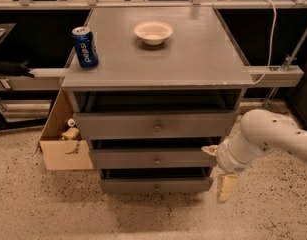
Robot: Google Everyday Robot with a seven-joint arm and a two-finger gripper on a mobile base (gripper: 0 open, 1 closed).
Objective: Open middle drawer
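Three grey drawers are stacked in a cabinet [193,59]. The middle drawer [123,159] is set between the taller top drawer [118,126] and the narrower bottom drawer [128,186]. Its plain front is marked by one small round knob [157,160] at the centre, and a dark gap is seen above it. A white bowl [153,32], seemingly empty, and a blue can [85,46] are placed on the cabinet top. Small items that cannot be identified are held in a cardboard box [65,151] on the floor beside the cabinet. The gripper [219,168] is held just beside the middle drawer's right end, its fingers [226,188] spread wide, with nothing grasped.
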